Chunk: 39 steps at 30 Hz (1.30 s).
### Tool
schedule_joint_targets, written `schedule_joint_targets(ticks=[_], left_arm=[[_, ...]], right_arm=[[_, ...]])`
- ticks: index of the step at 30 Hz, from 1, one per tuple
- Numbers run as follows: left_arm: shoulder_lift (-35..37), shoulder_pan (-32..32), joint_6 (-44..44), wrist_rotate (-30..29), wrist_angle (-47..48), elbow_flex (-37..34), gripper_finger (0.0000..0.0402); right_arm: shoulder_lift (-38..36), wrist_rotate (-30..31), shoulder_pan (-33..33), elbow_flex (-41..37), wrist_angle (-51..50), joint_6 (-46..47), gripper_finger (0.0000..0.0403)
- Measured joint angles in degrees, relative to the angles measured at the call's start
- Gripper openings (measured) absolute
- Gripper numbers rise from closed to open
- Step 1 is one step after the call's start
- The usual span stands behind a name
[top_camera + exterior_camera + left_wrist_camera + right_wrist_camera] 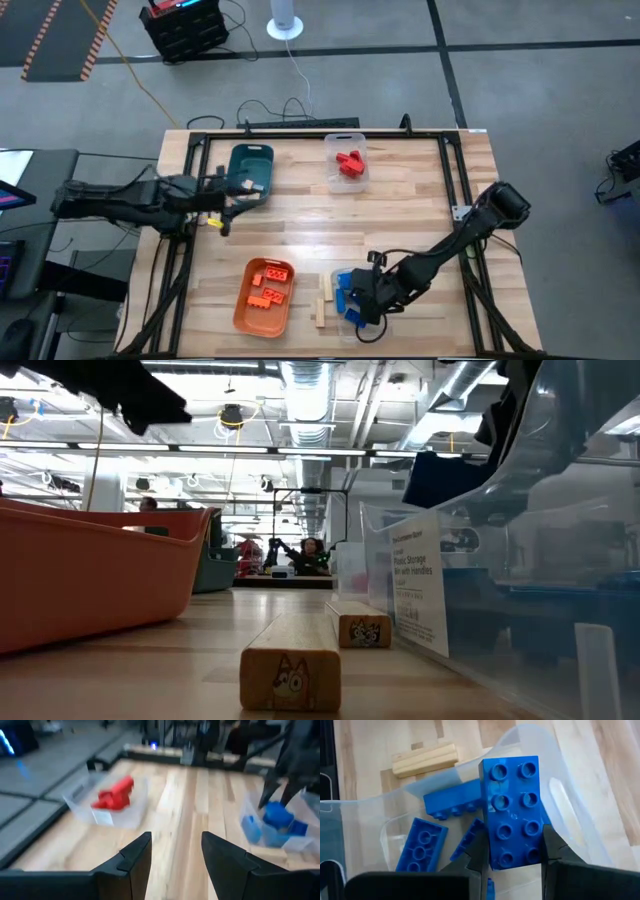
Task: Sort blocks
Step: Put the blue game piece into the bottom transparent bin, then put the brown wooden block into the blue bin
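Observation:
My right gripper is shut on a blue eight-stud brick over the clear bin, where several other blue bricks lie. My left gripper is open and empty, hovering by the teal tray at the table's left side. Orange bricks lie in the orange tray. Red bricks lie in a second clear bin. Two light-wood pieces lie flat on the table between the orange tray and the blue bin, and show up close in the low view. My right gripper pinches the blue brick between its two fingers, one on each long side, at the end nearest the wrist. The fingers lie along the brick, slanting down from the table's right. Its studded face turns toward the camera, and its free end juts over the bin.
The teal tray sits at the far left of the table, the red-brick bin far centre, the orange tray near left, and the blue-brick bin near centre-right. Bare wood lies between them. A black frame borders the far edge.

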<state>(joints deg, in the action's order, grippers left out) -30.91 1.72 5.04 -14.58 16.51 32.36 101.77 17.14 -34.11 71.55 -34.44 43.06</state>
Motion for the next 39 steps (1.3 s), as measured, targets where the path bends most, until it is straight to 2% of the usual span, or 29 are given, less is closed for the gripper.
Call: schedule_joint_targets(ticks=[6, 18, 21, 29, 34, 36, 39], left_arm=[[-7.1, 0.0, 2.8, 2.4, 0.3, 0.0, 0.0169], [-13.0, 3.7, 3.6, 4.0, -0.8, 0.0, 0.0169], [-14.3, 4.7, 1.9, 5.1, -1.2, 0.0, 0.0169], [-15.2, 5.3, 2.1, 6.8, -2.1, 0.0, 0.0169], [-15.7, 5.3, 2.8, 6.9, -2.5, 0.0, 0.0169], [-16.6, 5.4, 2.9, 7.0, -3.0, 0.0, 0.0169], [-19.0, 5.5, 3.2, 9.0, -4.3, 0.3, 0.0169]], right_arm=[[0.6, -1.0, 0.0, 0.8, -1.1, -0.4, 0.0082], [0.6, -1.1, 0.1, 0.8, -1.4, 0.0, 0.0085], [0.6, -1.5, 0.1, 0.8, -1.4, 0.1, 0.0103], [0.4, -2.9, 1.1, 0.8, -1.9, 0.7, 0.0183], [-2.5, -3.3, 1.2, 0.8, -3.1, 0.6, 0.0203], [-4.9, -0.3, 0.7, 0.8, -3.4, -0.3, 0.0203], [-8.3, 9.3, -1.0, 0.8, -4.8, -3.4, 0.0199]])
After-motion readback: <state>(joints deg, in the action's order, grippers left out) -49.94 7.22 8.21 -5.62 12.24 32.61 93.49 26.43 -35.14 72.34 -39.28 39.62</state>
